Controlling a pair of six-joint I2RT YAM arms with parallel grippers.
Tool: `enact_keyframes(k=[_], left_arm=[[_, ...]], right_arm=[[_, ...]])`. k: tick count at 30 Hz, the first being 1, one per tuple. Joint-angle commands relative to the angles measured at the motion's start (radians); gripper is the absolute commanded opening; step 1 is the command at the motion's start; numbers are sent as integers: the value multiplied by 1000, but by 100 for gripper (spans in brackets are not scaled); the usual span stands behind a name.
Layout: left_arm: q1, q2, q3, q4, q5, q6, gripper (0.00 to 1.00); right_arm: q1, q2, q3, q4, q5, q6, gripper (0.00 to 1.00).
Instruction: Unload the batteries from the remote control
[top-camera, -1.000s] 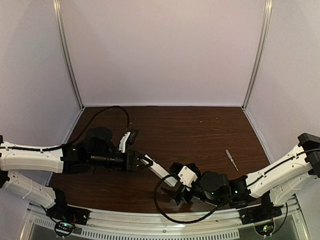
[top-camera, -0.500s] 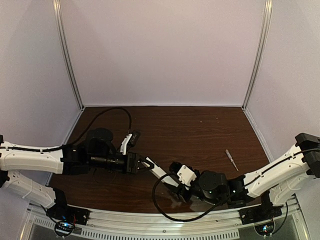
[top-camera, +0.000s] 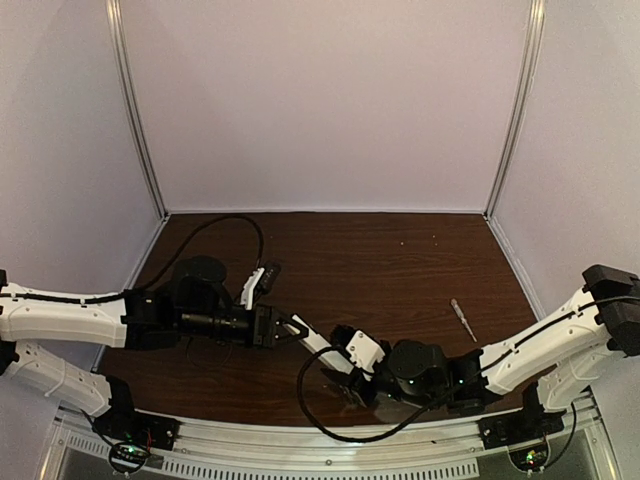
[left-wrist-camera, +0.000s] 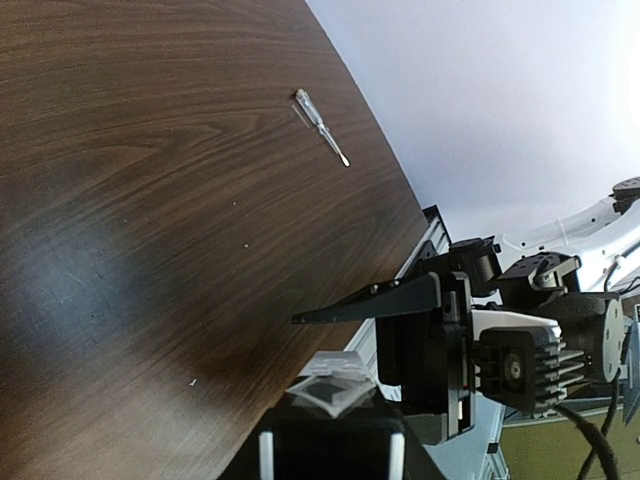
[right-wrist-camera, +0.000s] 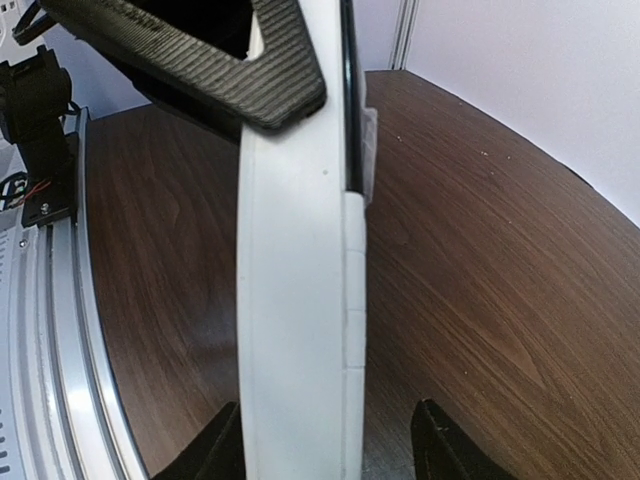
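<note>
The remote control (top-camera: 316, 343) hangs slanted above the table (top-camera: 400, 260), close to the middle of its near edge. The left gripper (top-camera: 292, 326) is clamped on the remote's far-left end. The right gripper (top-camera: 352, 378) sits at its other end, jaws spread to either side of the white bar; one finger (right-wrist-camera: 226, 448) lies just beside it and the other stands apart. A screwdriver (top-camera: 462, 320) lies on the wood near the right edge, well apart from both arms.
</note>
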Motion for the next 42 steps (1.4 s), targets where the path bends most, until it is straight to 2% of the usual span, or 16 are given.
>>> enact_keyframes(k=[1,11,20,22,26,28,30,35,42], left_arm=[[-6,-1,35,42,10,23,0],[-7,-9,25,47,8,28,0],[-6,-25,21,34,-15,41,2],[-6,-28,21,31,-19,45,9],[-6,-39,24,21,-26,64,49],[-7,-48,25,14,-35,78,64],[-6,-60,30,-1,-48,98,73],[-6,-90,57,-48,-67,207,90],[-6,-161,72,-85,-79,385,93]], right_arm=[[-14,12,20,0,-31,20,51],[-21,10,24,-3,-66,34,20],[-20,5,35,-25,-97,48,0],[-21,3,36,-29,-101,52,0],[-21,-14,36,-38,-123,64,0],[-21,-26,36,-47,-130,74,0],[-20,-41,37,-56,-139,84,0],[-22,-73,42,-85,-177,110,0],[-40,-123,47,-116,-307,165,0]])
